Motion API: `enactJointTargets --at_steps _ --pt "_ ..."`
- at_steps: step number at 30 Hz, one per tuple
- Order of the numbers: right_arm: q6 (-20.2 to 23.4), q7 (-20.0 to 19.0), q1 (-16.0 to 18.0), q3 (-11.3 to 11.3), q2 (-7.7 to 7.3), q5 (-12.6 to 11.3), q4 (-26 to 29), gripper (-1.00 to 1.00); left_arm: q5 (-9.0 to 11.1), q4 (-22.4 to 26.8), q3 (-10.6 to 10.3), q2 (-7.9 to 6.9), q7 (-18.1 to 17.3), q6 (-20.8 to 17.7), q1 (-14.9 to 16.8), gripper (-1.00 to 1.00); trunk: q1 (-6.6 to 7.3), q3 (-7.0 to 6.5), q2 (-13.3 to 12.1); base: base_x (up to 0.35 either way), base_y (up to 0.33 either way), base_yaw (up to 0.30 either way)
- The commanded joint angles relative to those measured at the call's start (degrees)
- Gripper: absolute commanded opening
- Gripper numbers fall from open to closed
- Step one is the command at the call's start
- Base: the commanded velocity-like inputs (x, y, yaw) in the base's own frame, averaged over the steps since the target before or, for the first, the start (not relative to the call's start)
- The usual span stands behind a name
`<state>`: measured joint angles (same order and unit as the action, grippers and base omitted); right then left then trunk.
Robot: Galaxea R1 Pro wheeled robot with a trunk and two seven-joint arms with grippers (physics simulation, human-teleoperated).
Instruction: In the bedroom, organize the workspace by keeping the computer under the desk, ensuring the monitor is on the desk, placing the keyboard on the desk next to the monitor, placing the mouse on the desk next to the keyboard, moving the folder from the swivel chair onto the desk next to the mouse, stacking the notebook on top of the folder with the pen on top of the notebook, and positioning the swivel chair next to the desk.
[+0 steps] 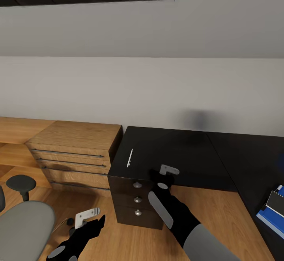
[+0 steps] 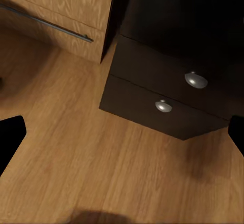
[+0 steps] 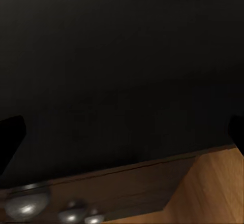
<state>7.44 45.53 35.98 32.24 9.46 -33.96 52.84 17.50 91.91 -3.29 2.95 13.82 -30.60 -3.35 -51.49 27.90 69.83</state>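
The glossy black desk (image 1: 177, 154) stands against the wall, with its three-knob drawer unit (image 1: 137, 198) below. A thin white pen (image 1: 129, 158) lies on the desk's left end. At the right edge a blue folder (image 1: 269, 218) rests on the desk with a dark notebook (image 1: 277, 201) on it. The grey swivel chair (image 1: 23, 223) is at the lower left. My right gripper (image 1: 161, 177) hovers open over the desk's front edge, right of the pen; its view faces the black top (image 3: 122, 82). My left gripper (image 1: 90, 218) is open above the floor, facing the drawer unit (image 2: 168, 102). Monitor, keyboard, mouse and computer are out of view.
A light wooden drawer chest (image 1: 75, 150) with metal bar handles adjoins the desk's left side, with a wooden counter (image 1: 15, 128) beyond it. The chair's round black armrest (image 1: 21, 183) stands in front of the chest. Wooden floor (image 1: 205, 213) runs under the desk's corner.
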Motion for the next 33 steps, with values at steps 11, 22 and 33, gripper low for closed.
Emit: enactJointTargets --at_steps 11,22,33 --pt "0.2 0.0 0.1 3.8 0.03 -0.1 -1.7 1.0 0.5 -0.2 -1.9 0.12 0.6 -0.1 0.0 1.0 0.0 0.4 0.0 0.003 0.0 0.23" --pt "0.2 -0.1 0.1 5.0 0.06 -0.1 -1.9 1.0 0.5 -0.2 -2.1 0.12 0.6 0.0 0.0 1.0 0.0 0.79 0.0 0.289 0.0 0.253" --pt "0.2 -0.1 0.1 8.3 0.03 -0.1 -1.9 1.0 0.5 -0.2 -2.2 0.12 0.6 -0.3 0.0 1.0 0.0 1.18 0.0 0.092 0.0 0.253"
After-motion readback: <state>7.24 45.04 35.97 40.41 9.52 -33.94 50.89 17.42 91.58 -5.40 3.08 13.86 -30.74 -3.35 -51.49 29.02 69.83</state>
